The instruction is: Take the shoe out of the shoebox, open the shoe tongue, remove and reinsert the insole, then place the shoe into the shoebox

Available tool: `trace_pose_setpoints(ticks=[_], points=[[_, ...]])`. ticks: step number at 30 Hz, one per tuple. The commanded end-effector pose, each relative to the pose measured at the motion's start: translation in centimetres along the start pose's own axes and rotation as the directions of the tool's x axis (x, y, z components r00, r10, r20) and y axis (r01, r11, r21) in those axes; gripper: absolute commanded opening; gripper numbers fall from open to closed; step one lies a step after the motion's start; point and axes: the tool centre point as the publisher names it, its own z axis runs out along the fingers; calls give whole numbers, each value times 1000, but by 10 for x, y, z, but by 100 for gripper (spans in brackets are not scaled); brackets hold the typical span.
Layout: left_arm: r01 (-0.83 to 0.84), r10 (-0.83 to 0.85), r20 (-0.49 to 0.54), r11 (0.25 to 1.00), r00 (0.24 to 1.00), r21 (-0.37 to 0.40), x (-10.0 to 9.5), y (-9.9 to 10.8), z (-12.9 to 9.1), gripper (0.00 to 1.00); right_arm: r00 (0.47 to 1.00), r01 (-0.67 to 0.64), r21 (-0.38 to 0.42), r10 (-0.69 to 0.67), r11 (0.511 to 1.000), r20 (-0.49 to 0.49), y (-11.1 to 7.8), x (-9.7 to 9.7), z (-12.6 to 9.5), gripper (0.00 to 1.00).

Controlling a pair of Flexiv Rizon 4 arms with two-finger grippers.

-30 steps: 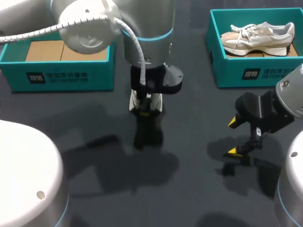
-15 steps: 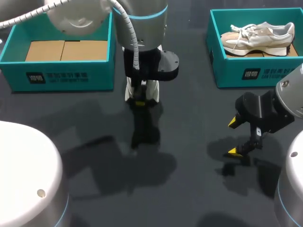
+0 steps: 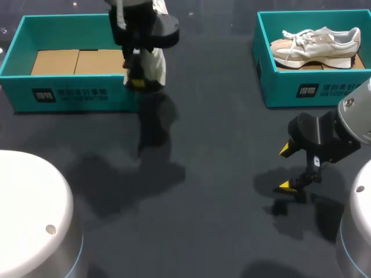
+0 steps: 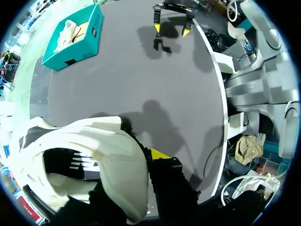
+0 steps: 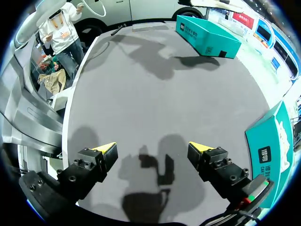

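The head view looks steeply down from above and behind on the whole dark grey desk (image 3: pixel 220 174). The left wrist view sits close behind the left pincer (image 4: pixel 146 160) (clamped on a cream-white sneaker (image 4: pixel 94 155)), facing across the desk to the right arm's yellow-tipped pincer (image 4: pixel 170 28) and an open teal cardboard shoebox (image 4: pixel 75 42), both shared with the head view. The right wrist view looks low over the desk towards the other teal shoebox (image 5: pixel 207 37).

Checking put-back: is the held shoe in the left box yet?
Out. The shoe hangs in the left end effector over the left box's right wall, casting a shadow on the table.
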Motion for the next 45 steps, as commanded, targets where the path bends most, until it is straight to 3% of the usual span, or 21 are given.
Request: trace_pose_setpoints(ticks=[1,8,23,27,33,45], points=[[15,-13,-19,996,1000,85,-20,72,-5,0,1000,0,2,0,1000,3,0,2,1,100],[38,-39,21,999,999,30,-49,134,1,0,1000,0,2,0,1000,3,0,2,1,100],[38,-39,26,999,999,30,-51,134,-1,0,1000,0,2,0,1000,3,0,2,1,100],[43,-43,-2,998,999,44,-73,154,-5,0,1000,0,2,0,1000,3,0,2,1,100],[106,-104,-43,993,994,47,-119,205,-3,0,1000,0,2,0,1000,3,0,2,1,100],[82,-81,-34,996,996,32,-186,283,-4,0,1000,0,2,0,1000,3,0,2,1,100]])
